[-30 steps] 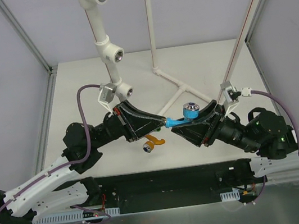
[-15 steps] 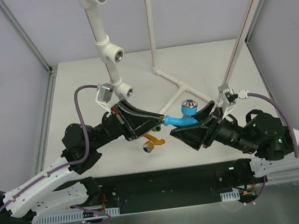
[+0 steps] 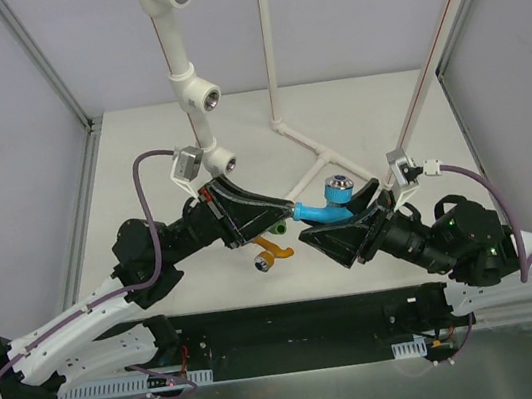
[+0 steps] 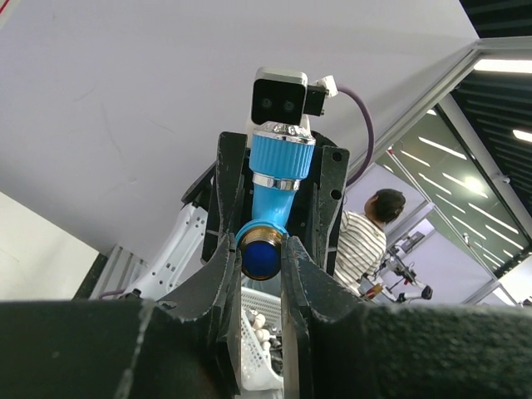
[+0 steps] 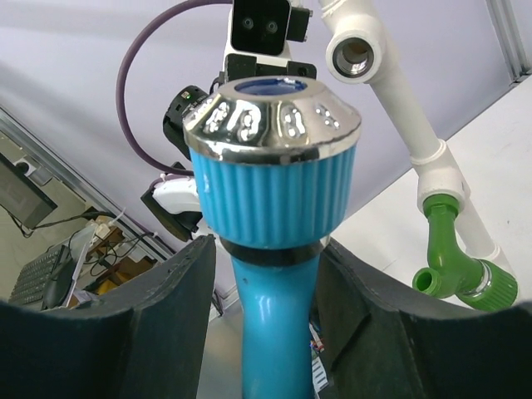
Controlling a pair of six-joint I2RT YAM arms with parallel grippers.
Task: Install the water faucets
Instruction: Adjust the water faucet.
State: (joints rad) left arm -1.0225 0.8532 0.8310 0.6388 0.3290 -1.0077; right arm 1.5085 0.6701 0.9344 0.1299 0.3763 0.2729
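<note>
The shiny metal cap (image 5: pixel 273 112) of the light blue faucet (image 3: pixel 326 210) is carrying small raised marks around its ring, but they are too blurred to be read.

The left fingers (image 4: pixel 218 287) are pressing together on the faucet, at the round dark end with the brass ring, and they are clamping it from both sides. The faucet is hanging in the air above the desk (image 3: pixel 140 169), bridging from the left fingers to the right fingers (image 5: pixel 179 324). Its ribbed blue head with the metal cap is pointing up and away from the left arm.

The right fingers are standing apart, one on each side of the blue stem just under the ribbed head. In the right wrist view a thin gap is showing between the stem and the finger on the left of the picture; the other finger is lying very close to the stem, and I cannot tell if it is touching. So the right fingers are surrounding the faucet and not squeezing it.

The orange faucet (image 3: pixel 272 251) is lying on the desk, under the place where the two arms are meeting. The green faucet (image 5: pixel 455 249) is showing at the lower end of the white pipe (image 3: pixel 184 81) in the right wrist view; I cannot tell if it is joined to it. From above only a small green part is showing beside the left fingers.
</note>
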